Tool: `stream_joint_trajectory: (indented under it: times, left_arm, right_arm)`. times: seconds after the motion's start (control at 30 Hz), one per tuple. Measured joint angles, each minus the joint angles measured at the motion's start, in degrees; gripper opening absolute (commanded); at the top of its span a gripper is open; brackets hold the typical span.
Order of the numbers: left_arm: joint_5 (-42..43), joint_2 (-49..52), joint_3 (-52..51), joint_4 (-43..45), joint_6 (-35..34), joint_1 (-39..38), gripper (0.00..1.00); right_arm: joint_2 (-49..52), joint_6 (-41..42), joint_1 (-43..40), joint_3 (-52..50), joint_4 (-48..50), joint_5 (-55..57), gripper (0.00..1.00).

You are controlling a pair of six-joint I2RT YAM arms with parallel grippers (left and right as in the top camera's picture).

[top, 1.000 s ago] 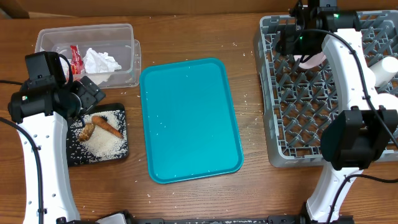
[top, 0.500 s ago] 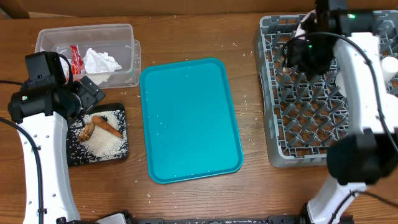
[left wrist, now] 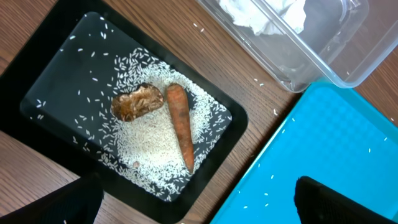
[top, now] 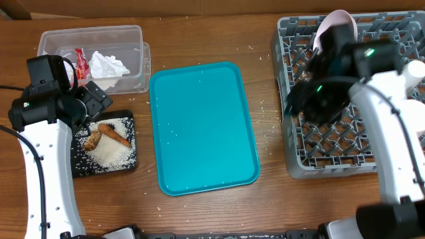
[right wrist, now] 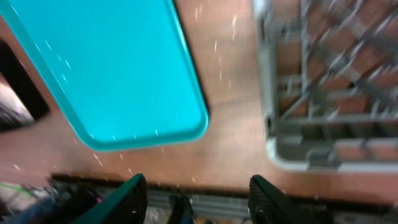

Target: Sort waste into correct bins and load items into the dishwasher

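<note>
Dishwasher rack (top: 289, 156) is at the right of the overhead view. A pink plate (top: 337, 25) stands on edge in its top rows.

Your right arm rises from the lower right corner and bends over the rack, with its dark wrist above the rack's left half. Right gripper (right wrist: 199, 202): fingers (right wrist: 134, 199) about half open, nothing between them. The wrist view is blurred. It looks down on the rack's lower left corner, bare table and the near corner of the teal tray (top: 202, 126).

The teal tray lies mid-table, between the rack and the waste side, with only a few rice grains on it.

Waste is at the left:
- A clear bin (top: 93, 34) in the upper left holds crumpled white paper (top: 107, 65) and a red wrapper (top: 81, 63).
- A black tray (left wrist: 56, 81) just below it carries a rice pile (left wrist: 149, 155), a carrot (left wrist: 180, 134) and a brown scrap (left wrist: 137, 102) touching the carrot's thick end.

Your left arm runs up the left edge, elbow high, wrist tilted toward the black tray. Left gripper (left wrist: 199, 211) hangs above the tray, fingers (left wrist: 50, 202) fully apart, holding nothing.
</note>
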Motion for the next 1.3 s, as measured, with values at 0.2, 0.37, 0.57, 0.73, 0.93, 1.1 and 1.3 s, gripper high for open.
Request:
stream_joint_trajectory:
  times: [0.2,0.37,0.57,0.73,0.93,1.1,1.3]
  left_arm:
    - [0.02,0.00,0.00,-0.02,0.00,0.00,1.00]
    - [0.00,0.00,0.00,-0.02,0.00,0.00,1.00]
    - [0.00,0.00,0.00,-0.02,0.00,0.00,1.00]
    - [0.00,0.00,0.00,-0.02,0.00,0.00,1.00]
    - [0.00,0.00,0.00,-0.02,0.00,0.00,1.00]
    - [0.02,0.00,0.00,-0.04,0.00,0.00,1.00]
    - [0.02,0.00,0.00,-0.04,0.00,0.00,1.00]
  right_arm:
    - [-6.82,4.98,8.09,-5.25,-0.04,2.23,1.00]
    - [-7.48,6.51,11.87,-5.42,0.15,2.40,1.00]
    - [-7.48,7.19,12.26,-5.64,1.84,2.64,1.00]
    - [-7.48,7.23,12.28,-5.66,1.79,2.82,1.00]
    - [-7.48,7.17,12.26,-5.66,3.93,4.42,1.00]
    - [-7.48,3.61,12.26,-5.75,10.88,5.86,1.00]
    - [-8.09,-2.95,12.26,-6.01,20.50,6.56,1.00]
